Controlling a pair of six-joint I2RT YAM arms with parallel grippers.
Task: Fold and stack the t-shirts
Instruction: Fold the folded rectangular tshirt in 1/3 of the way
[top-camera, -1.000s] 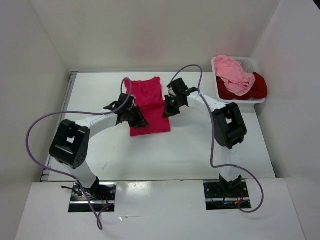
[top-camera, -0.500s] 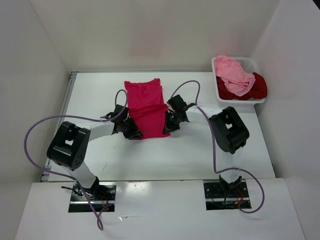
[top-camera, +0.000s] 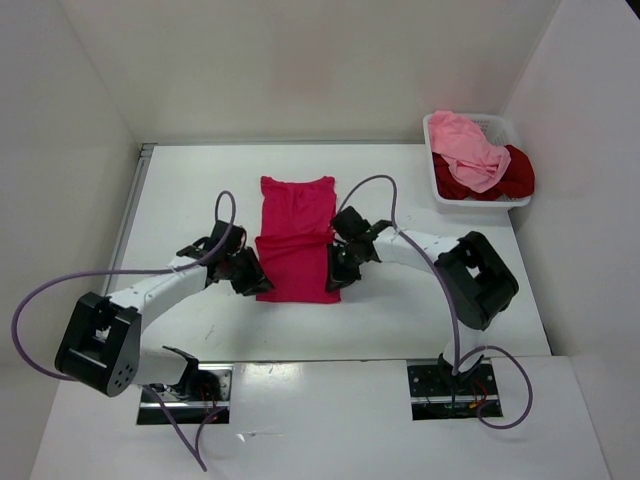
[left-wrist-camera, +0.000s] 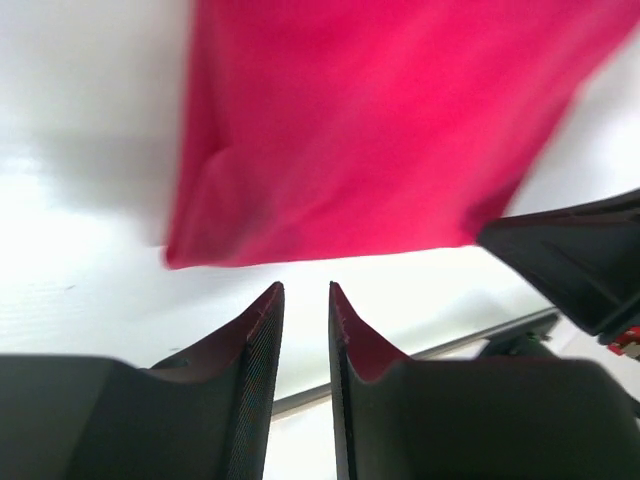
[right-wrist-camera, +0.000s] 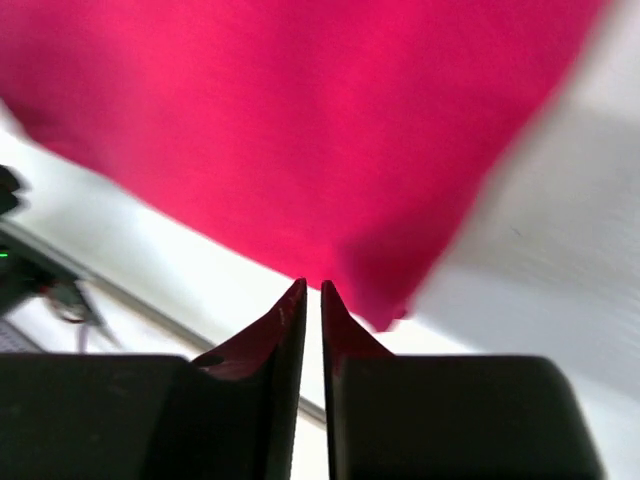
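Observation:
A bright crimson-pink t-shirt (top-camera: 296, 240) lies flat mid-table as a long folded strip, its near part doubled over. My left gripper (top-camera: 256, 283) sits at its near left corner, jaws slightly open with nothing between them; in the left wrist view the left gripper (left-wrist-camera: 303, 287) stops just short of the t-shirt's (left-wrist-camera: 380, 120) hem. My right gripper (top-camera: 333, 279) is at the near right corner. In the right wrist view the right gripper (right-wrist-camera: 312, 285) shows a thin open gap at the edge of the t-shirt (right-wrist-camera: 300, 130). A light pink t-shirt (top-camera: 468, 146) lies over a dark red t-shirt (top-camera: 510, 176) in the basket.
A white mesh basket (top-camera: 503, 127) stands at the table's far right corner against the wall. White walls close in the left, back and right sides. Purple cables loop from both arms over the near table.
Both grippers pulled the crimson-pink t-shirt toward the near edge, and it now lies flatter and straighter. The right jaws have parted slightly and both grippers are off the cloth.

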